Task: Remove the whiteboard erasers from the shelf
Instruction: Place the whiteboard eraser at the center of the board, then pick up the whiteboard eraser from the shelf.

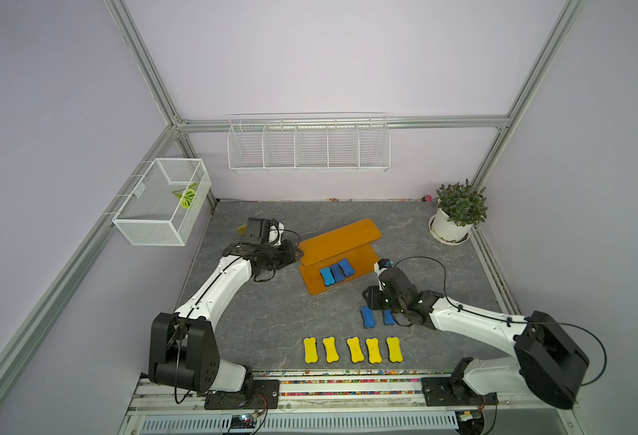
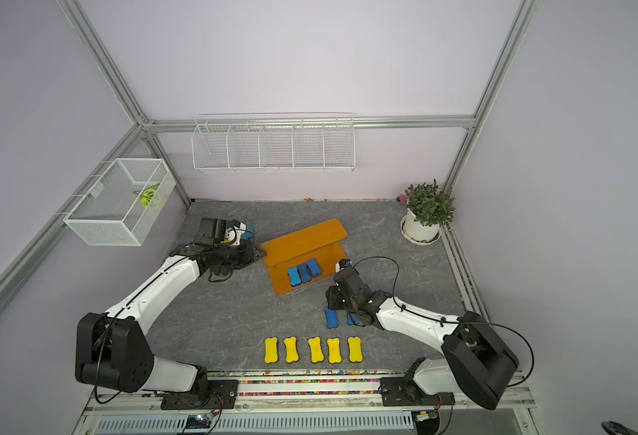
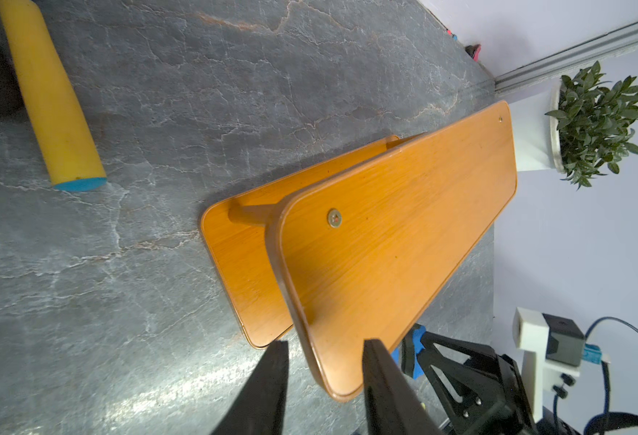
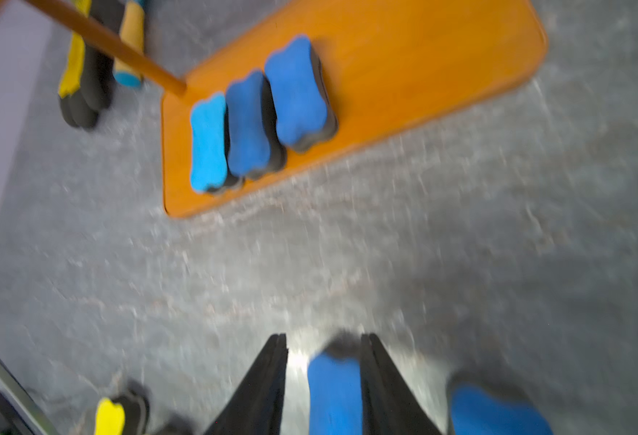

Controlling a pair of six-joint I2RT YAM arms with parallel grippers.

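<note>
Whiteboard erasers (image 1: pixel 337 272): bone-shaped foam, 5 yellow, 5 blue, dark undersides

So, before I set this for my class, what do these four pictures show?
Two robot arms stand at a grey table. Both top views look down from overhead; each wrist view comes from a camera on an arm. Five yellow erasers lie in a row on the table, two blue erasers near them; three more blue ones sit on the orange shelf's lower board. The right fingers stand apart around one of those two. The left fingers straddle the shelf's upper board; whether they pinch it is unclear.
</note>
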